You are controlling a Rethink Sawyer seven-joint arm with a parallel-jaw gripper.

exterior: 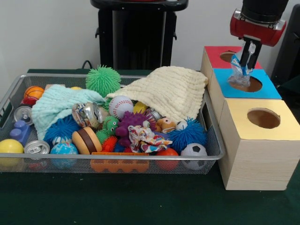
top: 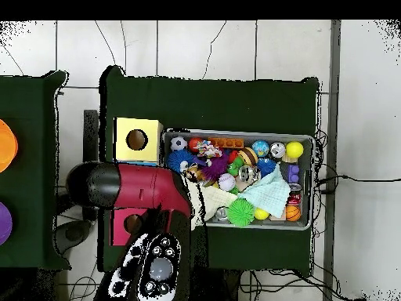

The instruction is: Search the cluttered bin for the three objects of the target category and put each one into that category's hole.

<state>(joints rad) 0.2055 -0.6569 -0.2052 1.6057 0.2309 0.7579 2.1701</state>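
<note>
Gripper: you have the gripper [exterior: 244,63] closed on a crumpled plastic wrapper [exterior: 239,75], pinched at its top so the rest dangles below the fingers.

Key relation: the wrapper hangs directly over the blue box's hole [exterior: 250,84], its lower end at or just inside the rim. The hole lies straight down from the gripper, so you likely need only a short descent or a plain release. The wrapper's long axis runs roughly vertical, in line with the drop.

Overhead check: the arm covers the blue box in the overhead view, so you cannot confirm centring from above.

Wrapper: thin, clear and bluish film, creased, light and floppy. It may cling to a finger or catch on the rim.

Boxes: three wood-look boxes in a row with coloured tops, red box [exterior: 216,55] farthest, blue box [exterior: 269,90] in the middle, yellow box [exterior: 267,119] nearest. Each has a round hole.

Bin: the wire mesh bin [exterior: 213,154] sits just beside the boxes, well apart from the gripper.

Bin contents: a cream knitted cloth [exterior: 171,91], a mint cloth [exterior: 58,104], crushed metal cans [exterior: 88,114], a spiky green ball [exterior: 103,79], a baseball [exterior: 120,106], a small football [exterior: 194,154] and a wad of patterned wrapper [exterior: 146,139] among soft toys.

Progress: you are at the drop step for this item.
</note>
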